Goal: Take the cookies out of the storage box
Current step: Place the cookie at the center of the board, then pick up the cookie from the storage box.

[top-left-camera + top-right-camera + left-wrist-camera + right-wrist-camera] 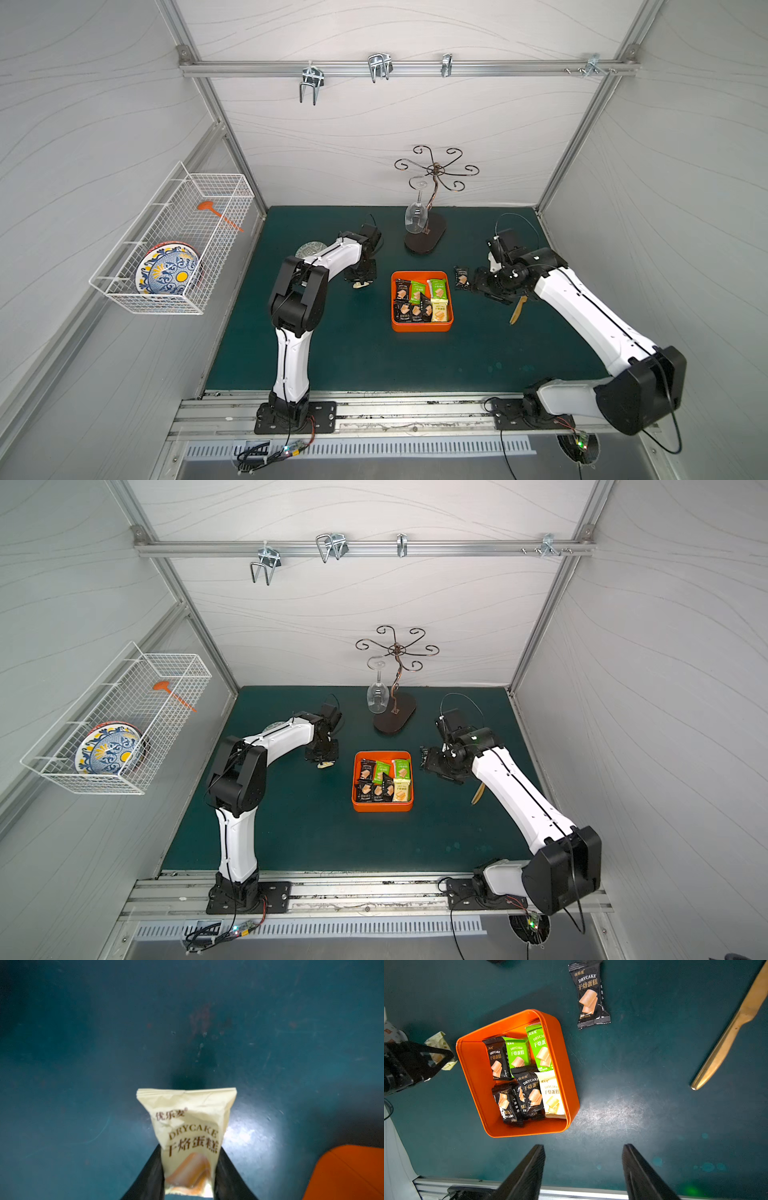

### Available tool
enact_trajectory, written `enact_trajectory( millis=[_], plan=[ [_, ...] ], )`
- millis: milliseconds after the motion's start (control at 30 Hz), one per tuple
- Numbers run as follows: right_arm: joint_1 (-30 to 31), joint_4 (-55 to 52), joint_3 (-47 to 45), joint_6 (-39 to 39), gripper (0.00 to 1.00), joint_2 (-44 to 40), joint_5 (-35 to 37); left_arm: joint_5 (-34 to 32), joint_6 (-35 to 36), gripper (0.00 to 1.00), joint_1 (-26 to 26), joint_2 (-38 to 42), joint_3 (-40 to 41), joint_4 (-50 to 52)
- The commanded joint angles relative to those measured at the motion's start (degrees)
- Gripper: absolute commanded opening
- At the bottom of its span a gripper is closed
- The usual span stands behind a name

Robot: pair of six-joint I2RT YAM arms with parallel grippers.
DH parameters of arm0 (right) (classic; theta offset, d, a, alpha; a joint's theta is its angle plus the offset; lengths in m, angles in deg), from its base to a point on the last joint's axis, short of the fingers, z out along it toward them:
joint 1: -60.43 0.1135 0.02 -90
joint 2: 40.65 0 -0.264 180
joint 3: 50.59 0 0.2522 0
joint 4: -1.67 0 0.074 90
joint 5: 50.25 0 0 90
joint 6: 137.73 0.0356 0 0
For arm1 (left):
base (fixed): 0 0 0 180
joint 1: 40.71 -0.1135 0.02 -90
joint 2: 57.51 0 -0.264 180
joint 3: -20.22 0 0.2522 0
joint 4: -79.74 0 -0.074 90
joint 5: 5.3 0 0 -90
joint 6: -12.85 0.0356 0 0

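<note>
Surface: scuffed dark-teal mat [353, 357], pale wavy-grain walls [395, 124] all round | storage box [422, 326]: bright orange, mid-mat, holds a handful of cookies [518, 1053], black, green, pale yellow | left gripper [360, 281]: clamped on a cream packet [187, 1126] just beside the box | right gripper [583, 1146]: fingers apart, empty; black packet [589, 995] lies on the mat outside

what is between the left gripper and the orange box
Just bare green mat. Both top views show the left gripper, shut on a pale yellow packet, beside the storage box with nothing between.
</note>
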Motion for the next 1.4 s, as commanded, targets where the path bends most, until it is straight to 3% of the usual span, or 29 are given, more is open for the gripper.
enact_trajectory(
  millis=[0, 267, 500, 667, 1033, 1367],
  plan=[
    [0.3, -3.4, -1.3, 0.2, 0.64, -2.3, 1.9, 0.2, -0.2, 0.38, 0.1, -2.3, -2.3, -1.1],
    [0.3, -4.5, -2.0, 0.4, 0.65, -4.0, 2.7, 0.8, -0.8, 0.39, 0.0, -3.7, -2.3, -1.1],
    [1.1, -3.8, -2.0, 0.5, 0.65, -3.8, 2.3, 0.9, -0.8, 0.64, 0.1, -2.6, -2.6, -0.1],
    [3.3, -2.6, -1.1, 0.8, 0.65, -2.4, 2.1, 1.0, -0.8, 0.70, 0.0, 0.1, -4.0, 1.6],
    [15.2, 8.3, 1.7, 3.1, 0.65, 8.8, 0.6, 2.4, -1.2, 0.76, -0.3, 13.7, -3.6, 6.7],
    [18.9, 12.0, 8.1, 3.1, 0.65, 23.3, 0.6, 8.8, -3.4, 0.74, -0.7, 27.4, 9.6, 6.0]
  ],
)
